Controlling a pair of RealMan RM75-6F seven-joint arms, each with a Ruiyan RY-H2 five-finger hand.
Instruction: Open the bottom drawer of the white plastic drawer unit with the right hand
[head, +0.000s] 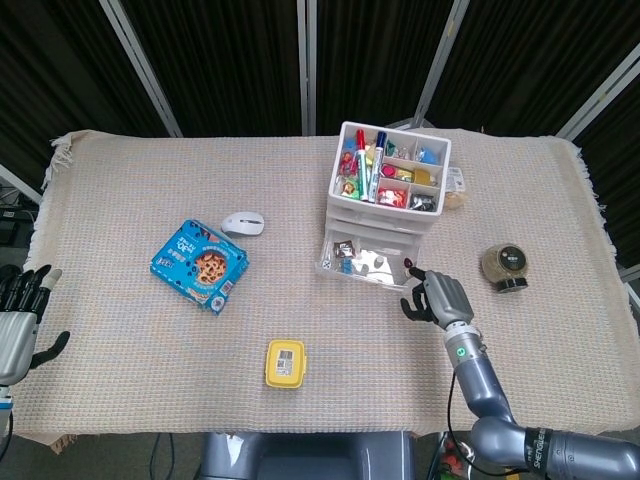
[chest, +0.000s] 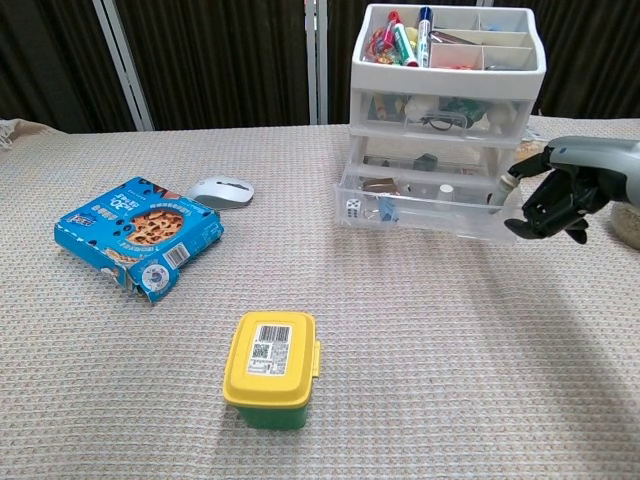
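The white plastic drawer unit (head: 392, 178) (chest: 450, 75) stands at the back right of the table, its top tray full of pens and small items. Its bottom drawer (head: 362, 266) (chest: 420, 208) is pulled well out toward me, showing small objects inside. My right hand (head: 440, 297) (chest: 562, 195) is at the drawer's right front corner, fingers curled, one fingertip hooked on the drawer's front edge. My left hand (head: 20, 320) hangs off the table's left edge with its fingers apart, holding nothing.
A blue cookie box (head: 199, 266) (chest: 135, 232) and a white mouse (head: 243, 224) (chest: 220, 190) lie at the left. A yellow-lidded container (head: 285, 363) (chest: 271, 368) sits near the front. A round jar (head: 506, 267) stands right of my right hand.
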